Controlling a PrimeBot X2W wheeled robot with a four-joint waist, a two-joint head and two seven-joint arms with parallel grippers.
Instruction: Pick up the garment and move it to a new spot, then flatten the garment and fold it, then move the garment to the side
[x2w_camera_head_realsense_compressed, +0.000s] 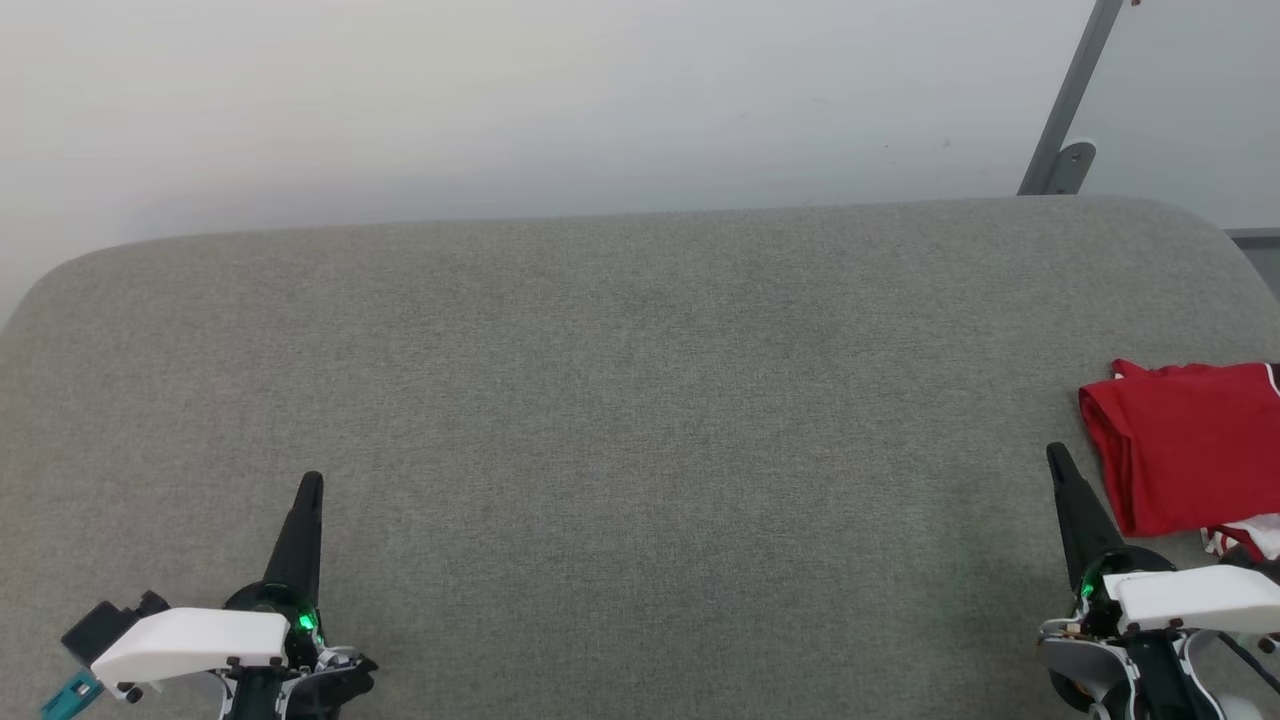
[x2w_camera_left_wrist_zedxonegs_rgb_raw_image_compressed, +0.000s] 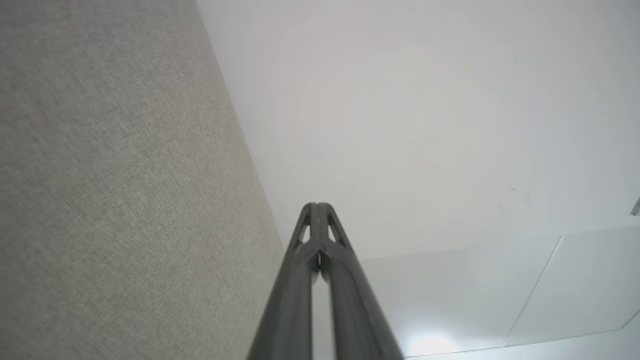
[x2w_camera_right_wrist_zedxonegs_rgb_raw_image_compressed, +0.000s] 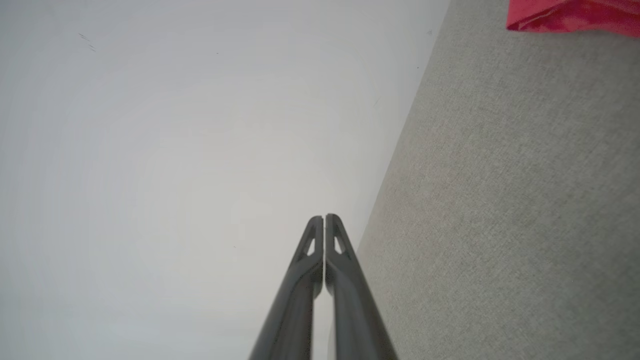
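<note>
Desk (x2w_camera_head_realsense_compressed: 620, 400): you have a broad top covered in grey woven cloth, matte and slightly nubbly, with rounded far corners. Most of it lies bare.
Garment (x2w_camera_head_realsense_compressed: 1190, 450): it lies at the desk's right edge, partly cut off by the border of the head view. It is folded into a compact red block with a soft, smooth face and a rounded fold along its left side. A bit of white with red trim pokes out at its near corner.
Progress: judging by that neat fold lying off to the side, you look to be at or near the end. Pick-up, flattening and folding appear done, and at most a last nudge aside remains.
Left pincer (x2w_camera_head_realsense_compressed: 312, 485): low on the left, its dark tapered fingers are pressed together and hold nothing, well apart from the garment.
Right pincer (x2w_camera_head_realsense_compressed: 1058, 458): low on the right, it is closed tight and empty. Its tip is just beside the garment's left fold and does not appear to touch it.
</note>
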